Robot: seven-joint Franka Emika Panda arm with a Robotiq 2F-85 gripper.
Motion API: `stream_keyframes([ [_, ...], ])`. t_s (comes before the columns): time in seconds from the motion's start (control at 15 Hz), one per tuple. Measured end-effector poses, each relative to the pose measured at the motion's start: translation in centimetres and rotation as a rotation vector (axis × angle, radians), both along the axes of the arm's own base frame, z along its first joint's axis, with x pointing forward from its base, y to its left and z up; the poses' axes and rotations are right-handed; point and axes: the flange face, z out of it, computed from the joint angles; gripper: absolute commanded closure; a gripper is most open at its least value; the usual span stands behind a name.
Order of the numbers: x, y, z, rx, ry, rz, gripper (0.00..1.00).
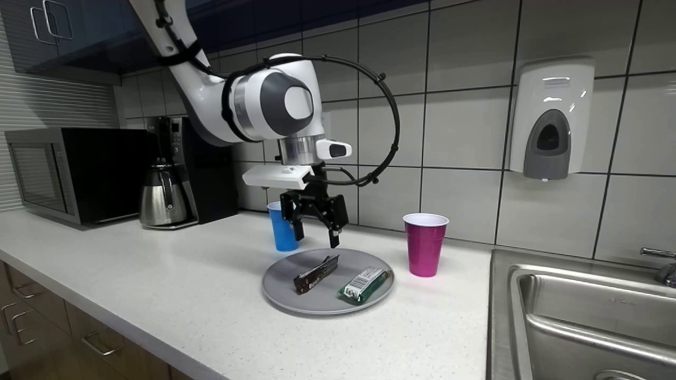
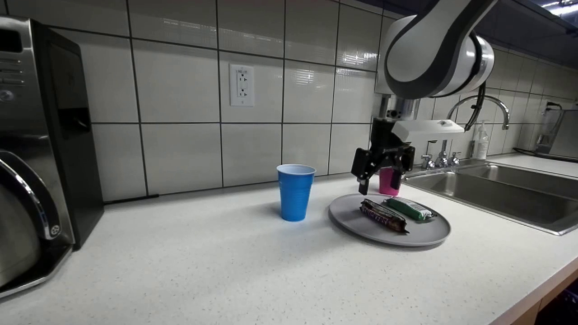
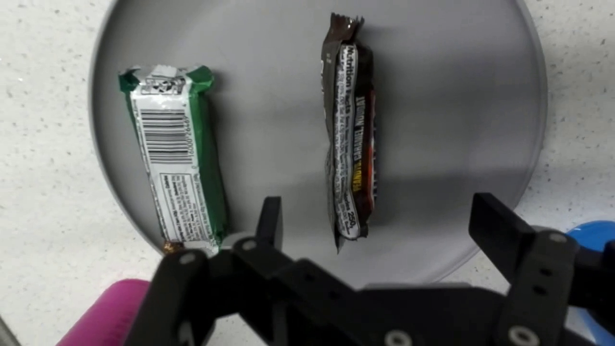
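Your gripper (image 1: 317, 241) stands empty, jaws spread wide. The brown-wrapped bar (image 1: 317, 274) lies below it, not touching, on the gray plate (image 1: 327, 304); your wrist view shows one end between the jaws.

Wearing glossy white, rounded casing (image 1: 203, 100) with dark grey trim (image 1: 272, 103). Trailing a black cable (image 1: 395, 119) in a wide loop, bound on with black straps (image 1: 182, 54). Showing a silvery metal collar (image 1: 301, 151) (smooth and ring-shaped) and a white, wedge-shaped housing (image 1: 274, 177). Ending in a matte black gripper (image 1: 317, 239), displaying pale round screw heads (image 3: 558, 237) and blocky, angular fingers (image 3: 497, 225).
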Motion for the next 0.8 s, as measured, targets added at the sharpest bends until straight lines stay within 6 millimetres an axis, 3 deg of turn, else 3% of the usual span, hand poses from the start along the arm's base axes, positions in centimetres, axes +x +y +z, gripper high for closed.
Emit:
stream_keyframes([
  [0.8, -6.3, 3.2, 3.8, 0.006, -0.037, -0.021, 0.00],
])
